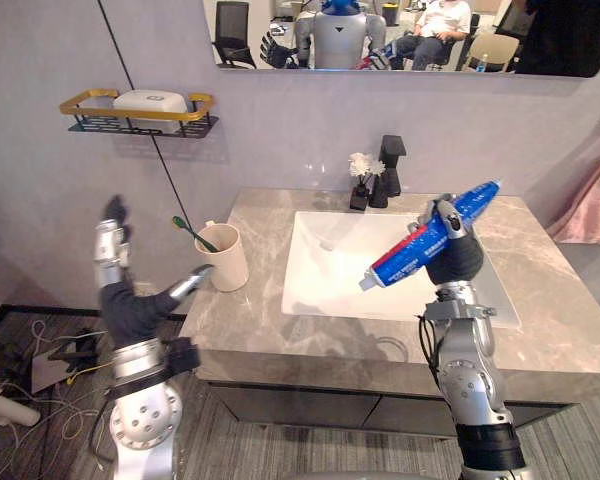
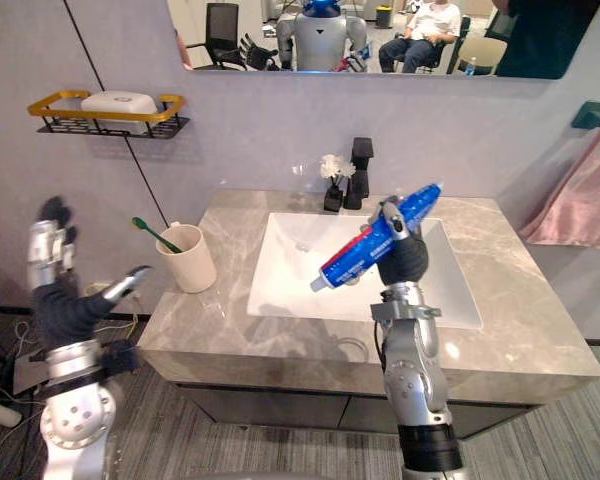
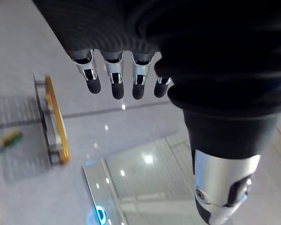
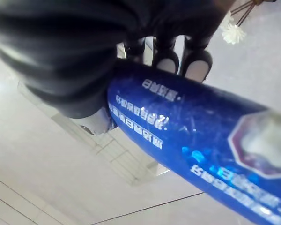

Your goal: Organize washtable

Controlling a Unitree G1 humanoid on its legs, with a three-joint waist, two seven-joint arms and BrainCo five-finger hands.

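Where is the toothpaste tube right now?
In the left eye view the toothpaste tube is gripped in the right hand, tilted in the air over the white sink, right of the cup holding the toothbrush.

A pale grey wall backs the washstand. A mirror hangs high on it and reflects dark chairs and a seated person. To its left, a black wire shelf with a gold rail is fixed to the wall. The counter is grey-beige veined stone with a white rectangular basin sunk into it and a black faucet behind. Dark cabinet fronts run beneath. A pink towel hangs at the right, under what looks like a teal hook. The floor is grey planking.
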